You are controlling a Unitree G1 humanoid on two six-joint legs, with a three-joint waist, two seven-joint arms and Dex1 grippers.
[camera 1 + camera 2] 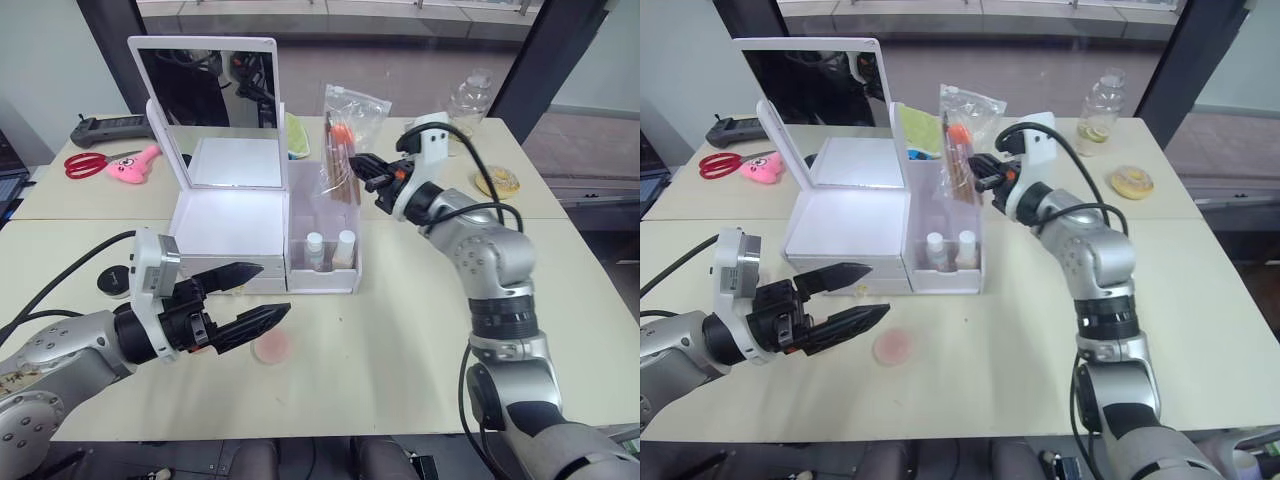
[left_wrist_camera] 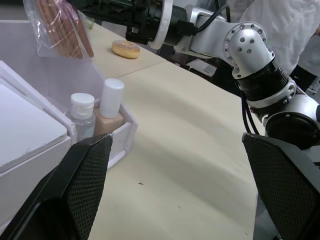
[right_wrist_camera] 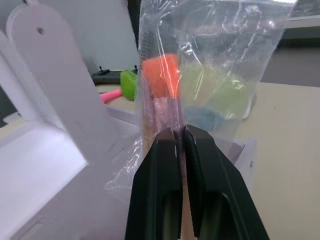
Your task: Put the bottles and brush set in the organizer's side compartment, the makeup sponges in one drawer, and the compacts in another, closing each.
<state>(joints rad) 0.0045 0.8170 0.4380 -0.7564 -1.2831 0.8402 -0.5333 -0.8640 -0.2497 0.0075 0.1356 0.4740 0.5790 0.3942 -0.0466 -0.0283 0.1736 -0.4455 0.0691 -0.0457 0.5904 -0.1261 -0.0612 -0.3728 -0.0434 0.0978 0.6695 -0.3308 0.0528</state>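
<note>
Our left end effector (image 1: 255,296) hangs open over a pink makeup sponge (image 1: 271,347) lying loose on the counter (image 1: 400,350). Both bottles (image 1: 329,249) already stand in the side compartment (image 1: 322,275), where our right end effector (image 1: 362,168) pinches the brush set (image 1: 340,150) upright. We judge the drawers' work remains.

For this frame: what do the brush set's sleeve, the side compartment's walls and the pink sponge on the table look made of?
The brush set sleeve looks like thin clear plastic film: glossy, crinkled, see-through, pinched in the right gripper. The side compartment walls look like rigid opaque white plastic; the bottles show only above them. The makeup sponge looks like soft matte foam, though its flat look leaves that open.
</note>
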